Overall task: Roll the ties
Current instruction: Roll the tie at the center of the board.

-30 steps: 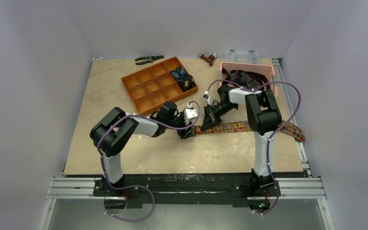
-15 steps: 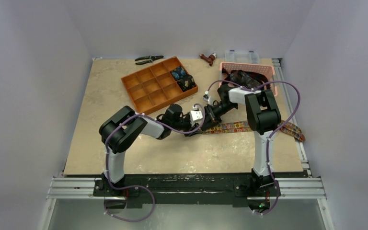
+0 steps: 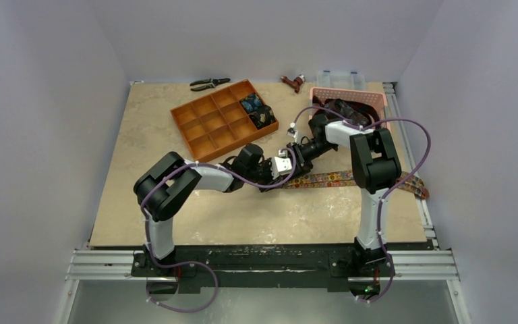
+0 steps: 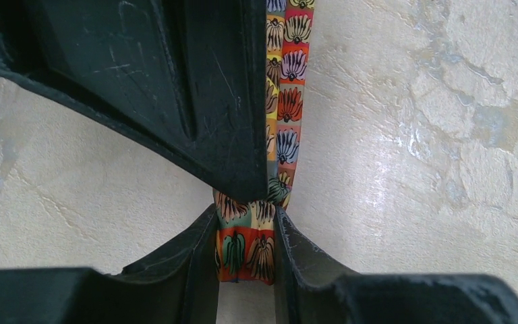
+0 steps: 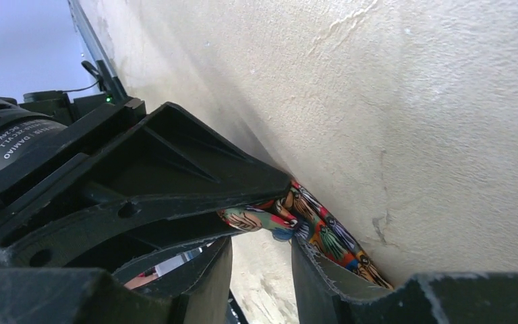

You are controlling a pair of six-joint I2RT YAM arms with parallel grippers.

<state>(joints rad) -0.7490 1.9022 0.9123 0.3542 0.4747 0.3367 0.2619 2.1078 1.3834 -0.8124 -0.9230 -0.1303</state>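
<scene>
A long orange-yellow-red printed tie (image 3: 340,179) lies flat across the table's right half. Its left end sits where both grippers meet. My left gripper (image 3: 285,177) is shut on that folded end; in the left wrist view the tie (image 4: 246,246) fills the space between the fingers of my left gripper (image 4: 245,217). My right gripper (image 3: 296,165) stands just above it, tips down. In the right wrist view my right gripper (image 5: 262,246) has the tie's fold (image 5: 270,219) between its fingers, against one fingertip (image 5: 310,260). Two dark rolled ties (image 3: 256,111) sit in the orange tray (image 3: 206,125).
A pink basket (image 3: 378,98) at the back right holds dark ties (image 3: 337,108). Pliers (image 3: 209,84), a small red-brown tool (image 3: 293,82) and a clear box (image 3: 340,76) lie along the back edge. The tie's far end (image 3: 415,185) reaches the table's right edge.
My left arm has stayed at the tie's end and now grips it. My right gripper has risen slightly and is opening.
</scene>
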